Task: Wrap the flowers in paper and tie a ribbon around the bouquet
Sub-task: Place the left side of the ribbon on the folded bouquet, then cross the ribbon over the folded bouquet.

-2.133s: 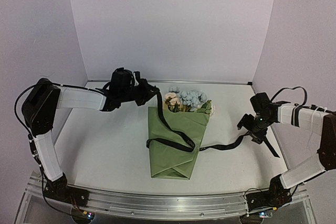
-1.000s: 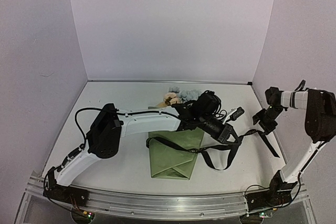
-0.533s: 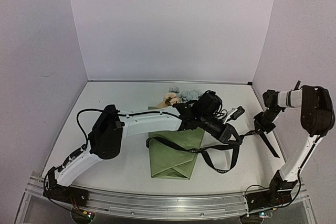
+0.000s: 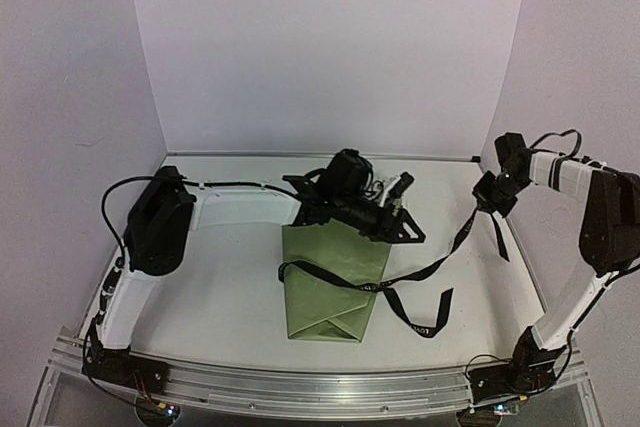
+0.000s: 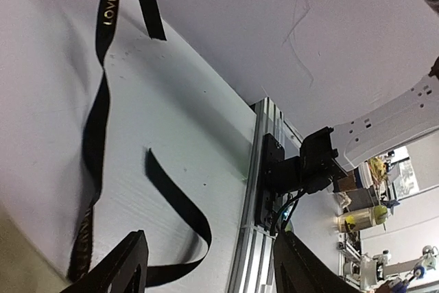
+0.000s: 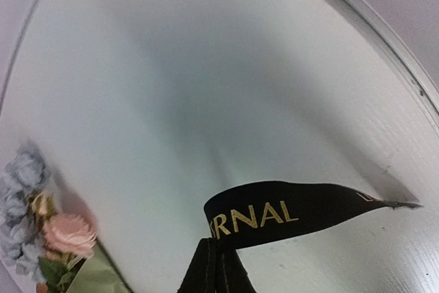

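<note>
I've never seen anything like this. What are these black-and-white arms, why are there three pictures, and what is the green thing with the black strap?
These are two robot arms, bolted at the near edge of a table. The wide picture comes from a fixed camera above and behind them. The other two come from a small camera on each arm's wrist, looking past its own fingers.

On the table lies a bouquet: flowers rolled in green paper. A black ribbon with gold lettering lies across it.

The right gripper is shut on the ribbon near one end. The left gripper hangs over the top of the bouquet, open and holding nothing.
</note>
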Robot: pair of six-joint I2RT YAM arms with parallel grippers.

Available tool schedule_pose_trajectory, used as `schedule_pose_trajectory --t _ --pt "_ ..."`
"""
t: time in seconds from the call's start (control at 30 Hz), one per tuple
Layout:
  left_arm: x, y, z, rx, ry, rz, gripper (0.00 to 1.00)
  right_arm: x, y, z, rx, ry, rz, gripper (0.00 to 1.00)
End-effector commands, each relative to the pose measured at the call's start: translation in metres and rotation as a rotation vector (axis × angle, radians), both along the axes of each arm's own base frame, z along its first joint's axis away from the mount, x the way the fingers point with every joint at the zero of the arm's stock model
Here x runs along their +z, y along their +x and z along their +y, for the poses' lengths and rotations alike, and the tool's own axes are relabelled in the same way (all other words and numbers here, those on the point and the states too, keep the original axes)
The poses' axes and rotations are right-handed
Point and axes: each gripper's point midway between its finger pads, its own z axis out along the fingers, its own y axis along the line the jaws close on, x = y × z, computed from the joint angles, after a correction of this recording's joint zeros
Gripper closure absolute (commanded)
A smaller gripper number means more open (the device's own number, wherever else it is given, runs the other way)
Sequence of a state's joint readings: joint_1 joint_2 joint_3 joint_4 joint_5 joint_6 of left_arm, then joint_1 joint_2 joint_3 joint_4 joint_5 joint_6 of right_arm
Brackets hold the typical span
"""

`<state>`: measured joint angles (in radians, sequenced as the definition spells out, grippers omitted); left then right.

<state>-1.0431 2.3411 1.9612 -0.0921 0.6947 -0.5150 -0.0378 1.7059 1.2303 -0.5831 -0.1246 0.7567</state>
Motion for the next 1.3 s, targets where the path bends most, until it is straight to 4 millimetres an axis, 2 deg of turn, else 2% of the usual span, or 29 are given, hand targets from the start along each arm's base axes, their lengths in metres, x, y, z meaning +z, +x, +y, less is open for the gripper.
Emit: schedule_pose_trajectory --t 0.0,0.07,0.13,0.2,0.27,0.37,0.43,0.47,0.57,0.63,0.77,0.83,0.9,1.03,1.17,1.27 --pt "0.102 0.06 0.066 0.217 -0.193 0.007 0.36 0.075 0.022 0.08 0.312 -0.042 -0.228 1.0" --pt "0.108 0.087 0.109 0.329 -0.196 0.042 0.36 0.092 0.017 0.123 0.448 -0.033 -0.29 1.0" --pt "0.095 0.106 0.15 0.437 -0.154 0.09 0.36 0.105 0.006 0.168 0.583 -0.017 -0.342 1.0" --pt "0.074 0.116 0.183 0.509 -0.101 0.143 0.37 0.114 -0.016 0.216 0.741 -0.005 -0.376 1.0" --pt "0.058 0.125 0.211 0.57 -0.057 0.185 0.37 0.113 -0.043 0.25 0.876 -0.005 -0.389 1.0" --pt "0.034 0.122 0.236 0.609 0.02 0.225 0.37 0.092 -0.088 0.283 1.043 0.015 -0.35 0.99" --pt "0.02 0.117 0.246 0.617 0.072 0.228 0.38 0.071 -0.111 0.29 1.109 0.064 -0.291 0.93" --pt "0.013 0.114 0.249 0.618 0.092 0.235 0.38 0.061 -0.119 0.291 1.132 0.092 -0.258 0.87" --pt "-0.003 0.106 0.253 0.592 0.135 0.254 0.38 0.041 -0.134 0.288 1.17 0.109 -0.162 0.62" --pt "-0.012 0.103 0.253 0.578 0.153 0.268 0.39 0.038 -0.136 0.282 1.171 0.081 -0.12 0.51" --pt "-0.017 0.101 0.254 0.573 0.162 0.275 0.4 0.049 -0.118 0.259 1.051 -0.064 -0.096 0.36" --pt "-0.017 0.101 0.255 0.577 0.167 0.269 0.4 0.054 -0.109 0.255 0.975 -0.088 -0.076 0.34" --pt "-0.017 0.101 0.256 0.579 0.173 0.264 0.4 0.053 -0.1 0.264 0.9 -0.043 -0.05 0.35" --pt "-0.018 0.1 0.258 0.581 0.189 0.256 0.41 0.034 -0.092 0.286 0.757 0.046 0.03 0.35" --pt "-0.018 0.097 0.261 0.58 0.198 0.254 0.41 0.016 -0.087 0.315 0.646 0.081 0.032 0.38" --pt "-0.02 0.094 0.266 0.584 0.212 0.254 0.41 0.005 -0.086 0.324 0.563 0.099 0.007 0.41"
